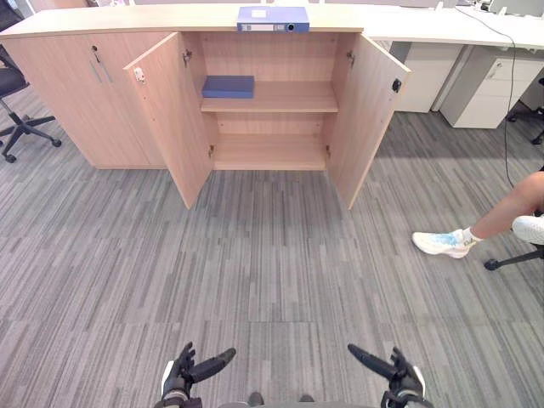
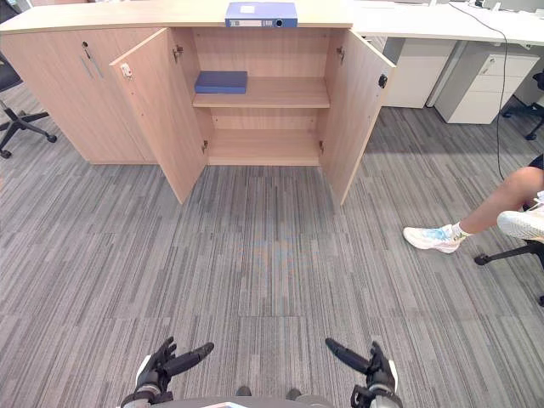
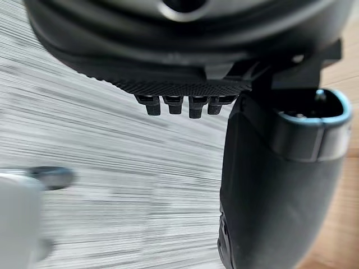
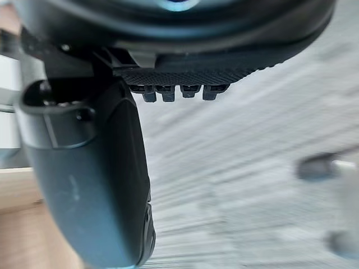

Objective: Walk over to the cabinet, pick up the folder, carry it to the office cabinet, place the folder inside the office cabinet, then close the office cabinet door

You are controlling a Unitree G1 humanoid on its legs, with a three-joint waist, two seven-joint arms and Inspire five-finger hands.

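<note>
Well ahead of both hands, and far out of their reach, the blue folder (image 1: 273,19) lies flat on the top of the wooden cabinet (image 1: 85,81), above its open compartment. The left hand (image 1: 191,371) and the right hand (image 1: 387,369) hang low and close to the body. Each is empty, with its fingers stretched forward and its thumb apart from them, touching nothing. This carriage suits walking: by judgement the approach is the step in hand, and no grasp has begun.

Both doors stand wide. The left door (image 1: 170,115) swings out ahead of the left hand and the right door (image 1: 365,110) ahead of the right hand. The gap between them lies straight ahead, midway between the two hands, probably left so that the folder can go in without a door being handled first. On the upper shelf (image 1: 289,100) a darker blue flat item (image 1: 228,86) lies toward the left-hand side, so the side ahead of the right hand is bare. The lower shelf (image 1: 270,153) holds nothing.

Grey striped carpet (image 1: 272,263) runs unbroken from the hands to the cabinet. Beyond the left hand stands an office chair (image 1: 17,110). Out past the right hand a seated person's leg and white shoe (image 1: 442,243) rest on the floor, and farther ahead on that side is a white drawer unit (image 1: 489,89). Both sit beside the direct path, not across it.
</note>
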